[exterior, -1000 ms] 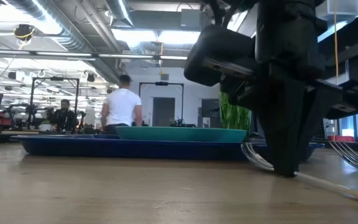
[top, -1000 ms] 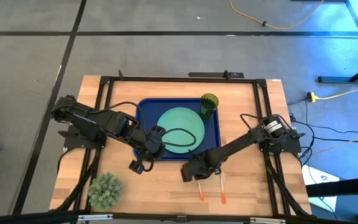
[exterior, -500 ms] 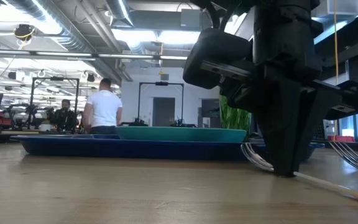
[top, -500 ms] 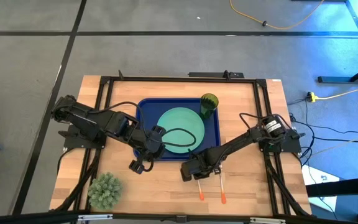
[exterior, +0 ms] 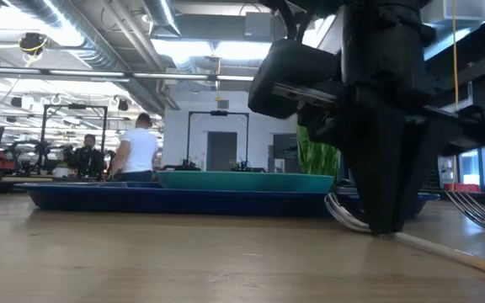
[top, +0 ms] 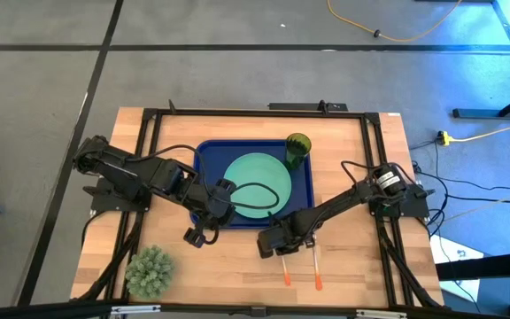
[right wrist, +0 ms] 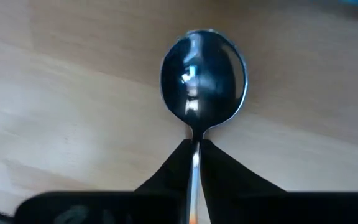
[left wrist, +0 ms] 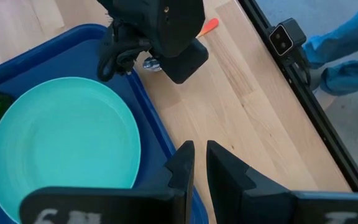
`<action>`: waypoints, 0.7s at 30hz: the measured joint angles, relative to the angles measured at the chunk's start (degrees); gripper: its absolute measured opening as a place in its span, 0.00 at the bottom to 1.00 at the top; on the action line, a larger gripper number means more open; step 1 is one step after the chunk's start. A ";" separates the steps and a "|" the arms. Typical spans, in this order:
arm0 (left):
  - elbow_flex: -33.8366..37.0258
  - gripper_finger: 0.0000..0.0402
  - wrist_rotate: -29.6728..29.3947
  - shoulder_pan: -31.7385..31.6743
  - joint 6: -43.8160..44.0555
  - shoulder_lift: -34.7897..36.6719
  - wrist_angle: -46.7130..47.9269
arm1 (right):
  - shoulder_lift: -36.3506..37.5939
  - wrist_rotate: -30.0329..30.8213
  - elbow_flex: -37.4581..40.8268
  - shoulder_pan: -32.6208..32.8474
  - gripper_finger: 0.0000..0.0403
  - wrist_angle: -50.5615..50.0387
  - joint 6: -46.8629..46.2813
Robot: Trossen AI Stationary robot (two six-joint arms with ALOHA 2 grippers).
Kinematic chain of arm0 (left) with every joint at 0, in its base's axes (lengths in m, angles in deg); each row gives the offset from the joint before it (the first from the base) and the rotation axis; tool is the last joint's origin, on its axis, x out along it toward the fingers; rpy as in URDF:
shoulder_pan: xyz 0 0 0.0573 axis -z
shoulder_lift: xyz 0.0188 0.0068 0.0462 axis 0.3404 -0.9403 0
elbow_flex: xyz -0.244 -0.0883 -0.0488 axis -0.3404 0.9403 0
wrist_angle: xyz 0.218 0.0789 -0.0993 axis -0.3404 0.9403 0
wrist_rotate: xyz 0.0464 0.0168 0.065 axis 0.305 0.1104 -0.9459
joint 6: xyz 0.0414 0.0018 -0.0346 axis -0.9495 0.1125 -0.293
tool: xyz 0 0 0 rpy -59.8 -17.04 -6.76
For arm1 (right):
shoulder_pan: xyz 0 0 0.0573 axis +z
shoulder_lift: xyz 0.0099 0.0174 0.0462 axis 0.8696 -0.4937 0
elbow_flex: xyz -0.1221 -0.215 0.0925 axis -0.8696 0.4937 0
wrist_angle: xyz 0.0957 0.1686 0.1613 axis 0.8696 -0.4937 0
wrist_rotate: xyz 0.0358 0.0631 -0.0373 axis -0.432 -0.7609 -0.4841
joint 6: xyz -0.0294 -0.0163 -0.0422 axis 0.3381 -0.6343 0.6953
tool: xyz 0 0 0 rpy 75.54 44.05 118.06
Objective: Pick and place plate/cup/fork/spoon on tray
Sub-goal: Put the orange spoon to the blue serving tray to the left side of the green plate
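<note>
**Ana:** Since the next move hangs on one relation, where does the spoon (right wrist: 202, 74) lie from the right end effector (right wrist: 195, 152)?

**Ben:** Directly under it. On the right wrist camera the bowl sits just ahead of the fingertips and the thin neck runs back between the two dark fingers (right wrist: 166, 174), so the long axis lines up with the wrist's forward direction. From above, the orange handle points toward the counter's (top: 361, 257) near edge, with the fork (top: 316, 270) just beside it, parallel.

**Ana:** Does it have hold of the spoon?

**Ben:** The fingers straddle the neck, nearly together, but I cannot tell whether they pinch it or stand a hair apart. The spoon lies flat on the wood, off the tray (top: 207, 159).

**Ana:** And the left end effector (left wrist: 199, 163)?

**Ben:** It waits by the tray's near corner, fingers a narrow slit apart, holding nothing. The right one is far nearer the spoon.

**Ana:** The rest of the task?

**Ben:** Plate (top: 257, 184) on the tray, cup (top: 297, 149) at its far right corner.

**Ana:** What differs from a second ago?

**Ben:** Very little at the counter: the right arm has shifted only slightly over the spoon. Behind, a person (exterior: 138, 150) in white has walked leftward.
</note>
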State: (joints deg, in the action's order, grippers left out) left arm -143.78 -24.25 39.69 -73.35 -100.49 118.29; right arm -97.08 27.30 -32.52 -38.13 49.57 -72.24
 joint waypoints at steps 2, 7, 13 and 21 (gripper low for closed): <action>-0.01 0.09 0.01 0.00 -0.01 0.00 0.09 | 0.01 1.13 -1.89 -0.05 0.08 -2.84 0.30; 0.00 0.09 0.00 0.00 0.11 0.00 0.16 | 0.10 3.39 -9.05 -0.06 0.08 -12.92 3.15; -0.01 0.09 0.01 0.01 0.50 0.00 0.16 | 0.21 5.36 -19.73 0.03 0.08 -26.19 8.50; 0.03 0.09 0.64 1.43 0.06 0.00 0.14 | 0.38 15.82 -41.30 2.97 0.08 -49.62 16.76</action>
State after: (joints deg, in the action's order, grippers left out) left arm -143.75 -23.61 41.12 -73.29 -100.49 118.43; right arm -96.70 43.12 -73.83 -35.16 -0.06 -55.49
